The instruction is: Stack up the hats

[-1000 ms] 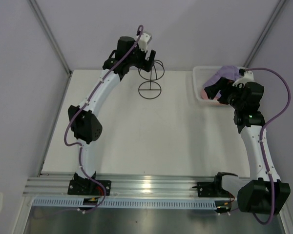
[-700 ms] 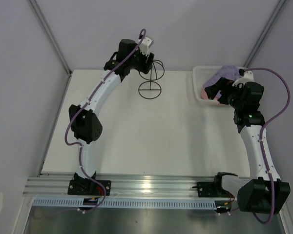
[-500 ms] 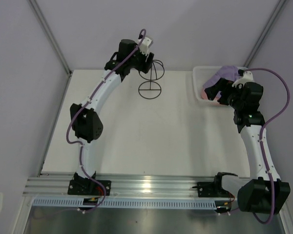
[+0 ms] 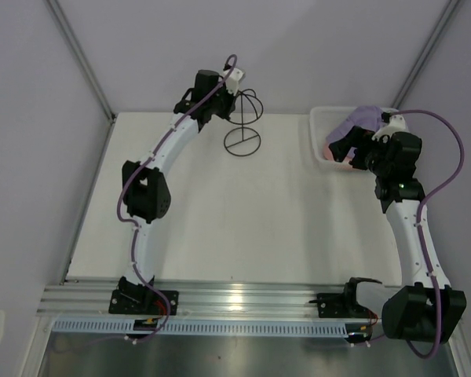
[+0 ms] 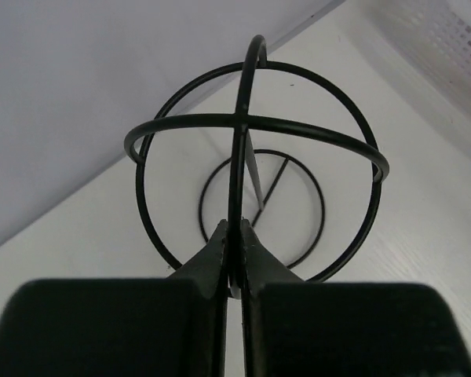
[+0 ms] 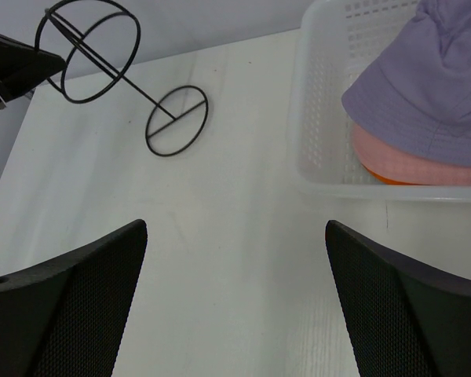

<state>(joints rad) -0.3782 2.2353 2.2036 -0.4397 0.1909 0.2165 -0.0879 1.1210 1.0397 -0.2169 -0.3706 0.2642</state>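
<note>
Three hats lie piled in the white mesh basket (image 6: 322, 94) at the back right: a lavender hat (image 6: 424, 86) on top, a pink hat (image 6: 408, 165) under it, and an orange hat (image 6: 392, 181) showing only as a sliver. The lavender hat (image 4: 363, 118) also shows from above. My right gripper (image 6: 235, 228) is open over bare table just left of the basket, with nothing between its fingers. My left gripper (image 5: 235, 236) is shut on the vertical hoop of the black wire stand (image 5: 298, 124) at the back of the table (image 4: 220, 204).
The wire stand (image 4: 243, 127) rests on its round base near the table's far edge, close to the back wall. The basket (image 4: 318, 129) sits at the far right corner. My right gripper (image 4: 341, 145) hangs at the basket's near left side.
My left gripper has shut on the wire stand's hoop, and the left arm shifted slightly. The right arm and the hats have not moved.
</note>
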